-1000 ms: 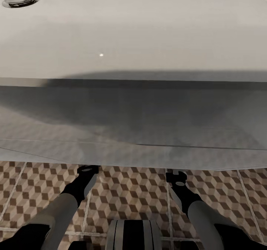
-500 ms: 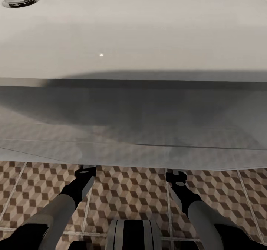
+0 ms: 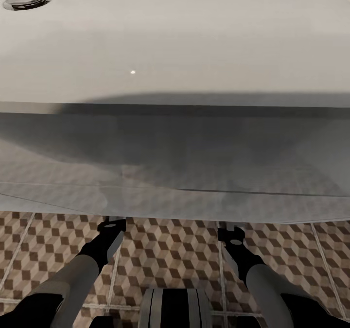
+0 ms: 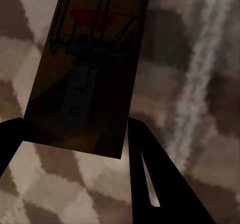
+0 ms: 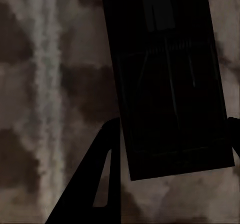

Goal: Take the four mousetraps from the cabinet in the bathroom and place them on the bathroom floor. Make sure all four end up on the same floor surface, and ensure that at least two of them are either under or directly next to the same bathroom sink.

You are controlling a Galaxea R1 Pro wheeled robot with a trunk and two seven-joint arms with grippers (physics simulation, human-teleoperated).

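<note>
- Left gripper (image 4: 72, 149): a mousetrap (image 4: 87, 69) lies between its dark fingers (image 4: 155, 184); whether they clamp it cannot be told.
- Right gripper (image 5: 170, 149): a second mousetrap (image 5: 167, 84) lies between its fingers (image 5: 95, 184); whether they clamp it cannot be told.
- Both arms reach forward under the near edge of the white sink (image 3: 175, 41), low over the bathroom floor (image 3: 170, 255).
- Drain (image 3: 25, 0): far left on the sink top.
</note>
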